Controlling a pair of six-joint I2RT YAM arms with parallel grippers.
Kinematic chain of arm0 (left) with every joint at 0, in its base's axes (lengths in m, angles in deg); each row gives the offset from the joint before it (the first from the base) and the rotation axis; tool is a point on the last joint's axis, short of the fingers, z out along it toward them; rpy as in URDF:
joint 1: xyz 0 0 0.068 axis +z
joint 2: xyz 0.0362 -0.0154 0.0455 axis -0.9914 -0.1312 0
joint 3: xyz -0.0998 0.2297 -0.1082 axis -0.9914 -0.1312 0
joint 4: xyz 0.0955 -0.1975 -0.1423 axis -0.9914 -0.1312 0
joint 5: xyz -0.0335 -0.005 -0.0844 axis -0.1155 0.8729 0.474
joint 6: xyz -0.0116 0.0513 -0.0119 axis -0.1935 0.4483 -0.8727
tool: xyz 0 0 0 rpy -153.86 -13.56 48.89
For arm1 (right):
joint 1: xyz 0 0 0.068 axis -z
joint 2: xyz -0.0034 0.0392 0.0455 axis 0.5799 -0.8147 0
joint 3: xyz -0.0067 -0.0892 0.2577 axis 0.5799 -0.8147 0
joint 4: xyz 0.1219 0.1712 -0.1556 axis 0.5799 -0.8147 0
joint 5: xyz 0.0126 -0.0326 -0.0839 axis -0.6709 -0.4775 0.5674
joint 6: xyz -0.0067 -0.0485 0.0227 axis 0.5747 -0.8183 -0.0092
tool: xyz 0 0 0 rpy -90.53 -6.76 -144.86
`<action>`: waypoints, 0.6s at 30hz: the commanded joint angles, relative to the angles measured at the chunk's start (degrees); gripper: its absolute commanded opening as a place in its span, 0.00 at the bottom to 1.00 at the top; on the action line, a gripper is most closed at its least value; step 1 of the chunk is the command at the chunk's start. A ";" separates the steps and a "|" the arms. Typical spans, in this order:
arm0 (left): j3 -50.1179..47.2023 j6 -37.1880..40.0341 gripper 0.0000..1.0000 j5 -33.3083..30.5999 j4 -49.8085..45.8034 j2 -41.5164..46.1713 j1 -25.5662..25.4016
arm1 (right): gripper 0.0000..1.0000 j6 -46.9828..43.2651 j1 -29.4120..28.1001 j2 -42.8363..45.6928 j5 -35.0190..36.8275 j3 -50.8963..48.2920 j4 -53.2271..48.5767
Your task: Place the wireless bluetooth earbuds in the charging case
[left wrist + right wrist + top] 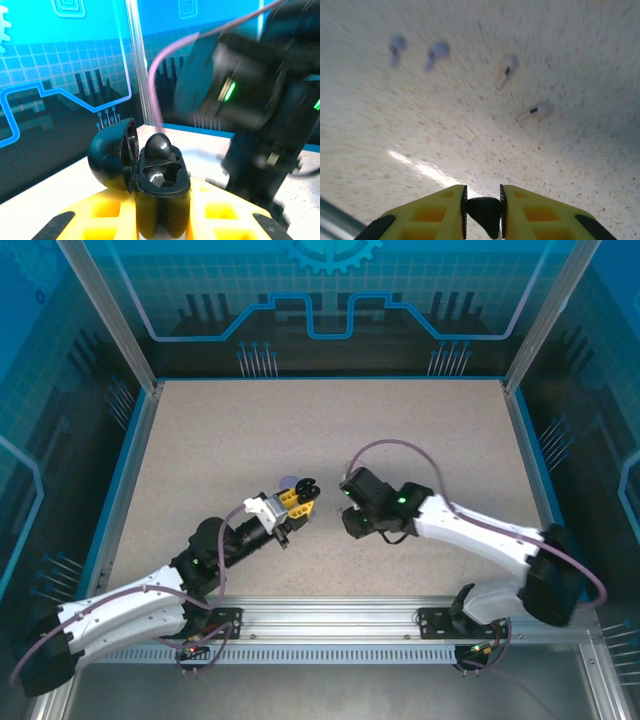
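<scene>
A black earbud [485,216], probably light and slippery, is pinched in the right claw [482,200]; the charging case [161,172] is clamped in the left claw [162,205].

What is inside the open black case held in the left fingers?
One black earbud stands in the far socket of the case; the near socket looks empty. The socket bottoms are hidden by the rim.

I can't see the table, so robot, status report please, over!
Left gripper shut on open black charging case. Right gripper shut on small black earbud. Lilac earbuds and pink earbuds loose on table. No obstacle between grippers.
</scene>
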 commanded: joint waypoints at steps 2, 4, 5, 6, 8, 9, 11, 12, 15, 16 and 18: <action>1.75 -3.11 0.00 1.96 4.47 -2.99 0.01 | 0.24 -2.64 0.57 11.27 -0.42 -2.09 6.65; 2.00 -4.20 0.00 2.49 6.46 -4.70 0.03 | 0.24 -4.05 0.56 16.13 -1.72 -2.28 8.69; 2.09 -4.72 0.00 2.74 7.22 -5.28 -0.02 | 0.24 -4.77 0.56 17.81 -2.30 -2.09 9.42; 2.33 -5.28 0.00 3.17 7.93 -6.10 0.03 | 0.24 -5.40 0.60 19.53 -3.40 -1.82 10.21; 2.91 -6.00 0.00 4.22 8.76 -7.50 0.03 | 0.25 -6.67 0.48 21.71 -5.60 -0.54 11.36; 3.28 -6.29 0.00 4.91 8.90 -8.22 -0.01 | 0.24 -7.19 0.52 22.36 -7.25 0.29 11.93; 3.77 -6.66 0.00 6.10 9.57 -9.47 0.02 | 0.25 -8.09 0.29 22.60 -10.36 1.98 12.87; 3.78 -6.82 0.00 6.65 10.25 -10.20 0.02 | 0.24 -8.54 0.02 22.39 -11.74 2.85 13.42; 3.91 -6.95 0.00 8.93 12.15 -11.67 0.01 | 0.24 -10.51 -1.74 20.14 -14.10 5.95 13.62; 4.10 -6.94 0.00 9.52 12.34 -12.05 0.00 | 0.24 -11.44 -2.49 19.19 -14.20 7.08 13.27; 4.53 -6.88 0.00 10.46 12.15 -12.61 -0.05 | 0.24 -13.60 -4.59 17.26 -13.24 9.37 12.85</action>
